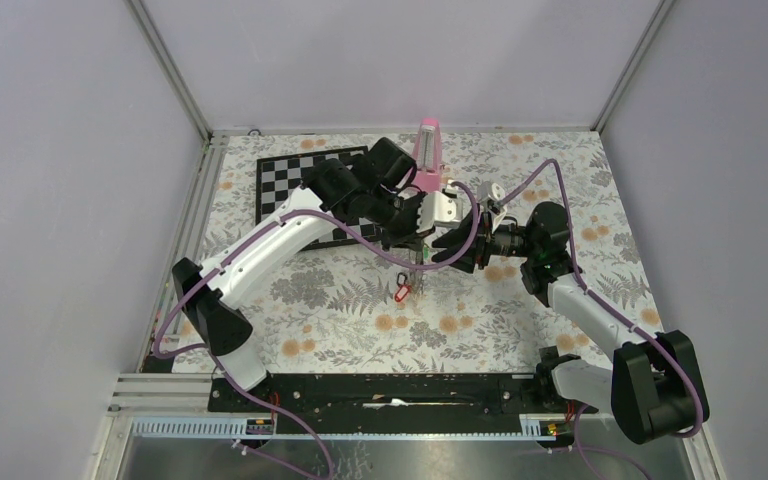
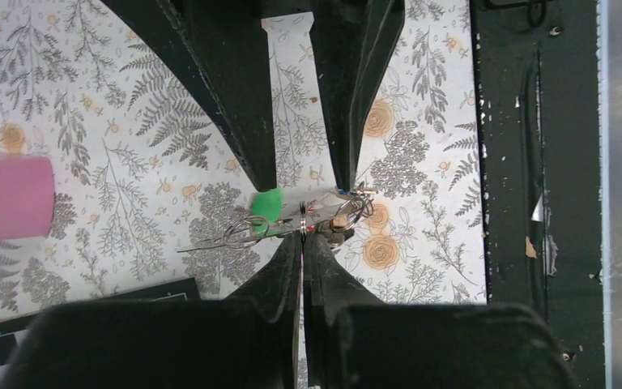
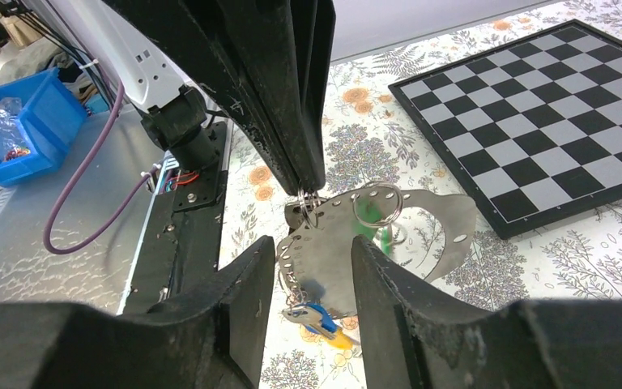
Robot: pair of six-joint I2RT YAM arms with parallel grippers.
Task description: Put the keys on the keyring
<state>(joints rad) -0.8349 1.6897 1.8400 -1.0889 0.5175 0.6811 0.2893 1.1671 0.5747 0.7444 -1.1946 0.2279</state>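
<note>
While the chessboard (image 1: 295, 185) lies flat toward the far left corner of the tabletop (image 1: 340, 320), the left arm (image 1: 260, 250) reaches from the near left corner past it to the middle. The left claw (image 2: 302, 241) is clenched, its two fingers pressed together on the top edge of the keyring (image 3: 317, 255). The keyring hangs in the air above the middle of the tabletop, somewhat closer to the far edge than to the near one. It shows as a thin, shiny grey metal piece with a row of small holes along one side and a small wire ring (image 3: 377, 203) against its face. A green key (image 3: 383, 236) sits behind the metal, and a blue key (image 3: 321, 316) and a yellow key (image 3: 342, 338) hang below it. A red key (image 1: 401, 291) shows just on the near-edge side of the claws; whether it dangles or lies on the tabletop I cannot tell. Behind the claws, at the middle of the far edge, stands a pink box (image 1: 428, 150). To the right, the right claw (image 3: 313, 243) comes in on the right arm (image 1: 580, 300) from the near right corner. Its fingers stand apart with the keyring across the gap between them; whether they press on it I cannot tell.
</note>
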